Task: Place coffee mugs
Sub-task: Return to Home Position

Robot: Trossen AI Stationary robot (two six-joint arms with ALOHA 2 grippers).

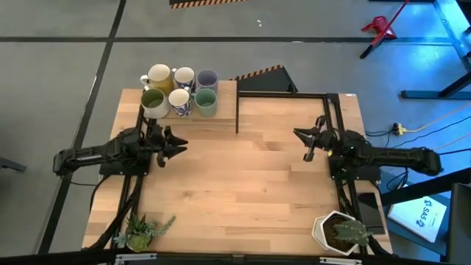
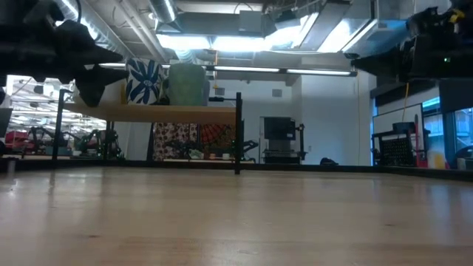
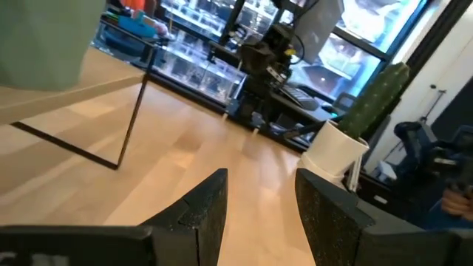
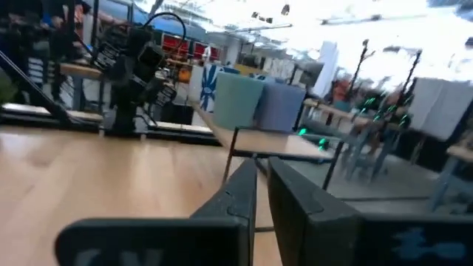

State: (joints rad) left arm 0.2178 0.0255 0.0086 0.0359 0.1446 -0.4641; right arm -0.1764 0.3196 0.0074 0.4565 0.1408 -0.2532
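Observation:
Six coffee mugs stand close together in two rows on a raised shelf [image 1: 221, 88] at the table's far left: pale yellow [image 1: 159, 75], blue-patterned white [image 1: 184, 76], purple-blue [image 1: 207, 79], olive green [image 1: 153, 101], another patterned white [image 1: 179, 101] and sage green [image 1: 205, 101]. No gripper touches them. My left gripper [image 1: 179, 144] hovers near the table's left edge, nearer than the mugs; it points level toward the right, open, with nothing between its fingers [image 3: 199, 214]. My right gripper [image 1: 305, 143] hovers at the right, points left, and is shut on nothing [image 4: 260, 193].
A thin black frame [image 1: 237, 110] stands upright beside the shelf and runs along the table's far right. A white pot with a cactus [image 1: 340, 232] sits at the near right corner, and a small green plant [image 1: 140, 232] at the near left. Bare wood lies between the arms.

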